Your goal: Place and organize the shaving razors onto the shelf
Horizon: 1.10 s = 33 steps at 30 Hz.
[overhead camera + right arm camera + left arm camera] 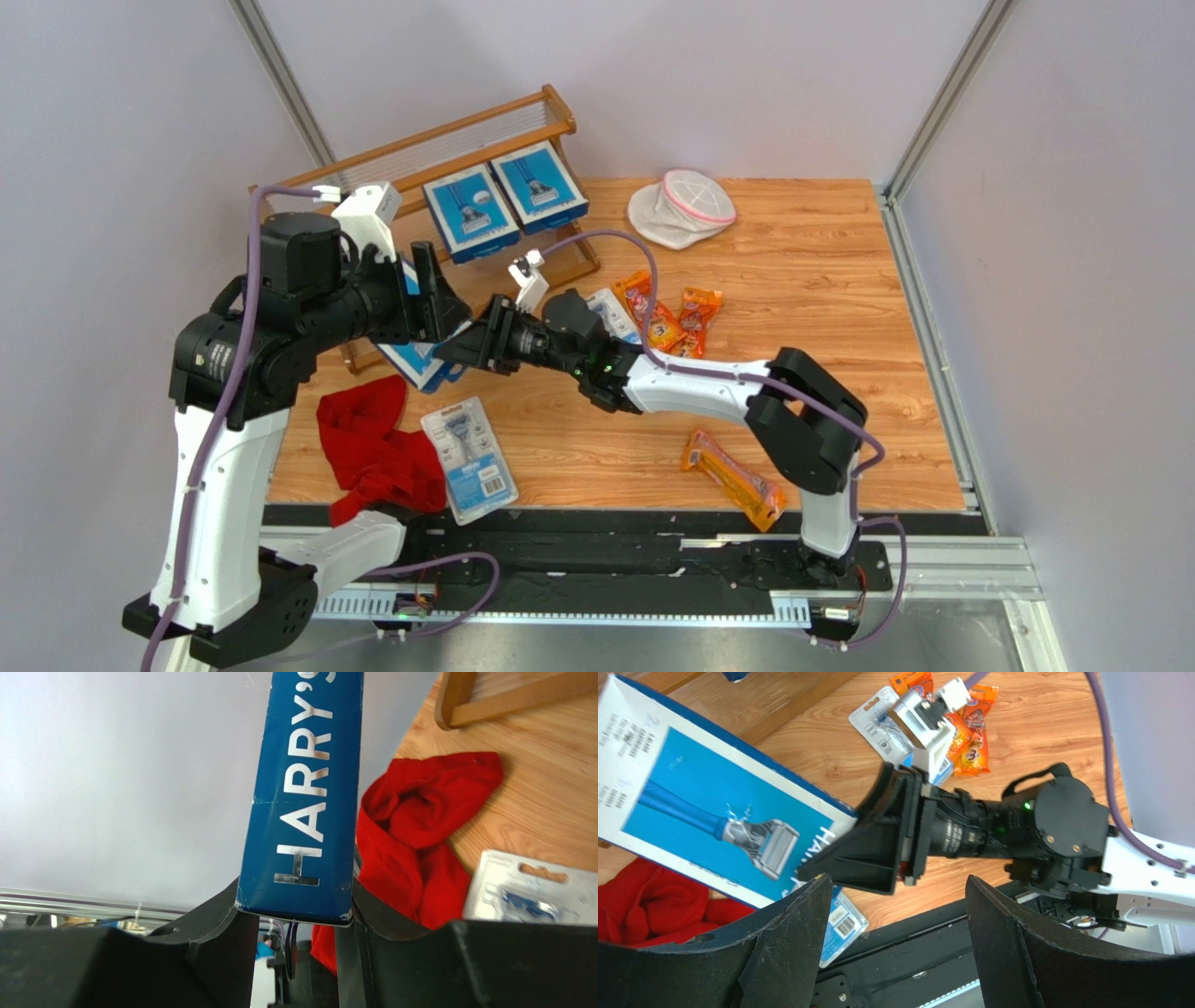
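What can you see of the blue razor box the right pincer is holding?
The blue razor box looks like flat cardboard: a light blue face picturing a razor, a white panel of small print, and a dark blue narrow edge with silver lettering reading HARRY'S. It looks intact. The right pincer pinches one end by its two broad faces, holding it raised and tilted over the red cloth. Nothing else visibly touches it.

Both arms [694, 389] have white links, black joints, purple cables [1104, 735] and black wedge-shaped jaws.

L hand [899, 903] open, facing clamped R hand [298, 913].
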{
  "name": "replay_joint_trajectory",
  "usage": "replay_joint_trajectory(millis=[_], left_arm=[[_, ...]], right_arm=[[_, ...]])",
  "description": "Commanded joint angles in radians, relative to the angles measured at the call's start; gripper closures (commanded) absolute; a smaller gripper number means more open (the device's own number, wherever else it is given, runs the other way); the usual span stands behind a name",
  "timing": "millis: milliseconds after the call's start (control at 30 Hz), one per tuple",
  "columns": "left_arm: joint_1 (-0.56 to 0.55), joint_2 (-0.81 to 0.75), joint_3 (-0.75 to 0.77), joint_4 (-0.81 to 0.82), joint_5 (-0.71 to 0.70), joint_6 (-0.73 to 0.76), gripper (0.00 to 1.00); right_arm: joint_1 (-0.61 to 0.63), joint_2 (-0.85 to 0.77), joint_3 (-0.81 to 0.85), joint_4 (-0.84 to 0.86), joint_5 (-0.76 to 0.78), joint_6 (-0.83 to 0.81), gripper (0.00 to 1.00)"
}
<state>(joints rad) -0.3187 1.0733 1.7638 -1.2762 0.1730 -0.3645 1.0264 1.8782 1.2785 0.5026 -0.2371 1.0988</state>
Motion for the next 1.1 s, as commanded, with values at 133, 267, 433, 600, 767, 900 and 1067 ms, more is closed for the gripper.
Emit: replay_joint_trajectory(millis=[133, 267, 433, 600, 767, 900, 1067], left_arm=[[0.010, -0.021, 0.025, -0.034, -0.013, 0.033, 0.22], [0.010, -0.026, 0.019, -0.034, -0.015, 0.035, 0.22], [0.010, -0.044, -0.007, -0.025, -0.015, 0.035, 0.22], [0.012, -0.058, -0.026, -0.028, -0.018, 0.039, 0.22], [0.012, -0.064, -0.030, -0.031, -0.021, 0.045, 0.22], [0.012, -0.069, -0.029, -0.038, -0.029, 0.048, 0.22], [0.012, -0.073, -0.029, -0.040, -0.021, 0.047, 0.22]], right_arm=[[-0.002, 0.171, 0.194, 0.201, -0.011, 0.122, 1.00], [-0.002, 0.240, 0.289, 0.200, 0.015, 0.150, 1.00], [-0.003, 0.275, 0.341, 0.183, 0.087, 0.162, 1.00], [-0.015, 0.317, 0.367, 0.180, 0.154, 0.185, 1.00], [-0.019, 0.390, 0.476, 0.142, 0.162, 0.207, 1.00], [-0.020, 0.426, 0.510, 0.134, 0.208, 0.239, 1.00], [-0.022, 0.458, 0.530, 0.119, 0.278, 0.269, 0.99]])
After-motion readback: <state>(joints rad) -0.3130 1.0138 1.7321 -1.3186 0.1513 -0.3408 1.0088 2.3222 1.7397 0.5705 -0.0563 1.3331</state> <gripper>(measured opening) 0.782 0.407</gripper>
